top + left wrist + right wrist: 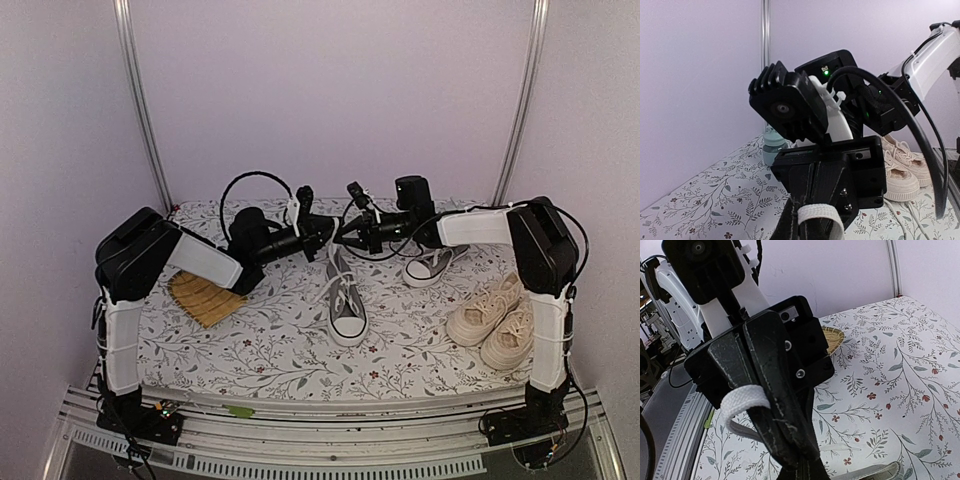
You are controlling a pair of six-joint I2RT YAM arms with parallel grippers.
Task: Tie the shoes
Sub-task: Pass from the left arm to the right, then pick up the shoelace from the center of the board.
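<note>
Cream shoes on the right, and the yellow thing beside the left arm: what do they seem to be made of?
The cream shoes are probably canvas. The uppers look matte and cloth-like, with woven laces, and the thick pale soles look like rubber. The yellow thing seems to be woven straw or bamboo, going by its ribbed, striped surface and dull tan colour, though it is too small here to be sure.

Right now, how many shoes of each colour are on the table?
Grey sneakers: 2
Cream sneakers: 2
Total: 4
</note>
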